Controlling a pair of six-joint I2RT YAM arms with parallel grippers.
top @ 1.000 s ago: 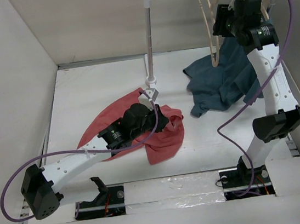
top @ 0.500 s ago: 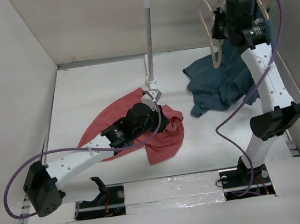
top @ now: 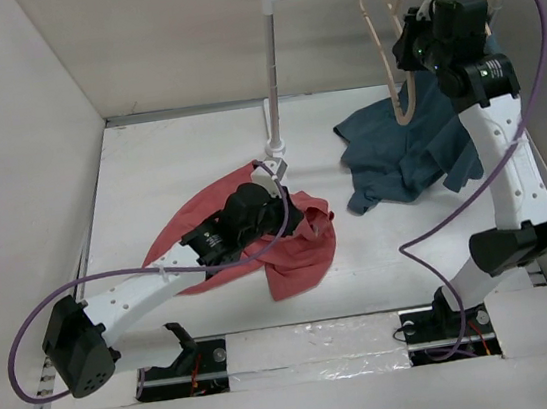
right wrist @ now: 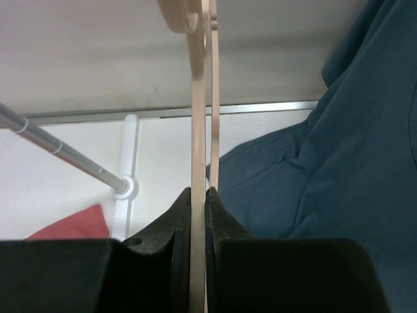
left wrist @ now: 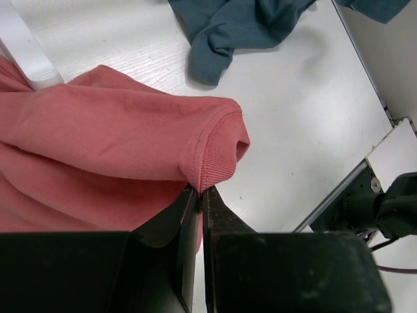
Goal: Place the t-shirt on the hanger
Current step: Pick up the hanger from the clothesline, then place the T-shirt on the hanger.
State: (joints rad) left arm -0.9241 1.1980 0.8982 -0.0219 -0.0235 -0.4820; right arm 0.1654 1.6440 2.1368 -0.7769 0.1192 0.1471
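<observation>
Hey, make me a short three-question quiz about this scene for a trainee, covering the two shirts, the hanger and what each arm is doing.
1. Fill in: in the top view, the teal shirt lies to the ___ of the t-shirt.
2. True or false: the left tool is shut on the t-shirt's ribbed edge.
3. Pick one: what does the right tool clamp? A, the teal shirt. B, the hanger. C, nothing.

Key: 1, right. 2, true. 3, B.
</observation>
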